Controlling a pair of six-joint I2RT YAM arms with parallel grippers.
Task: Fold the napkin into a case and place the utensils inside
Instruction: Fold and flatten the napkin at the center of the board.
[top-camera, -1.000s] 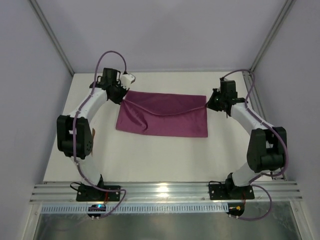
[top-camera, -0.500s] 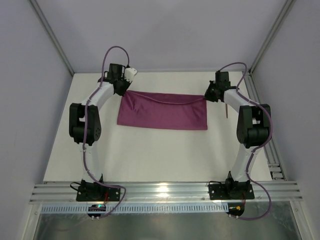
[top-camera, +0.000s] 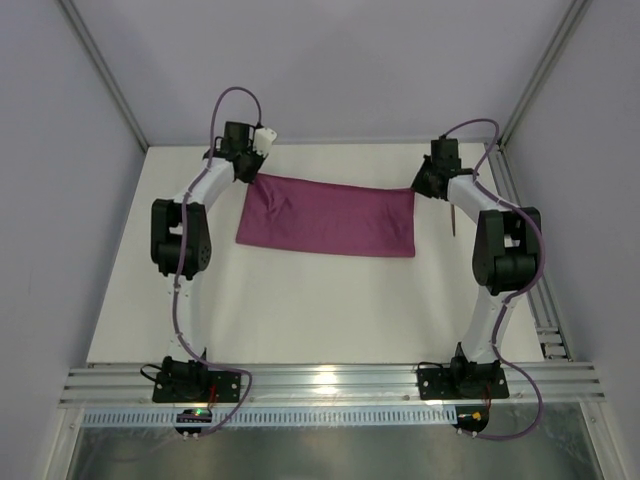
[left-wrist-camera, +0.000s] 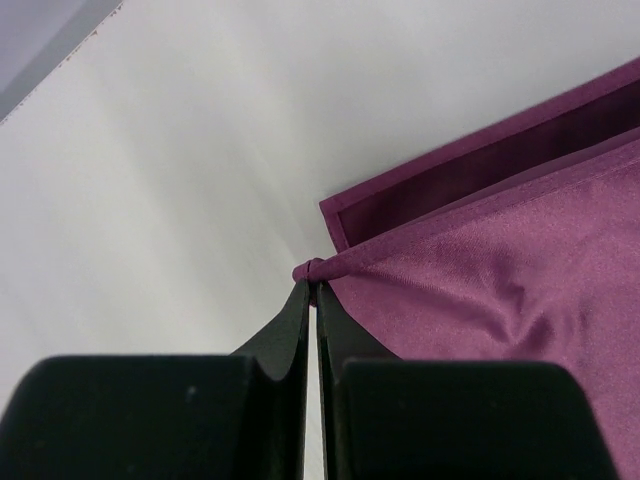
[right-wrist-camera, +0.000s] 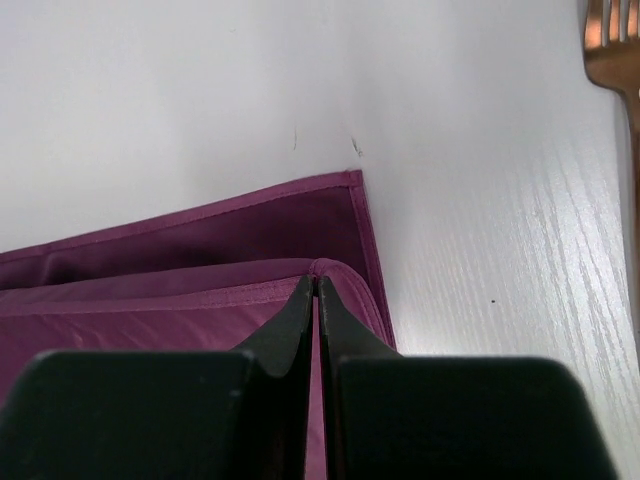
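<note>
Found a plain maroon-purple soft cloth napkin (top-camera: 330, 217) lying doubled over as a wide rectangle on the white table (top-camera: 300, 310), towards the far edge and roughly midway between the left and right edges. Noted two layers, the lower one flat on the table, with its hemmed corners showing just beyond the upper layer at both far corners. Recorded the left gripper (left-wrist-camera: 314, 285) closed tight, pinching the far left corner of the upper layer into a small bunch, with creases fanning from the pinch across the cloth. Recorded the right gripper (right-wrist-camera: 317, 282) likewise closed, black fingers pressed together on the rolled far right corner of the upper layer. Observed a slim copper-coloured metal fork (right-wrist-camera: 612, 50) on the bare table to the right of the napkin, near the right edge, apart from the cloth and from the right gripper. Saw the tines and a long part of the handle in the right wrist view.
</note>
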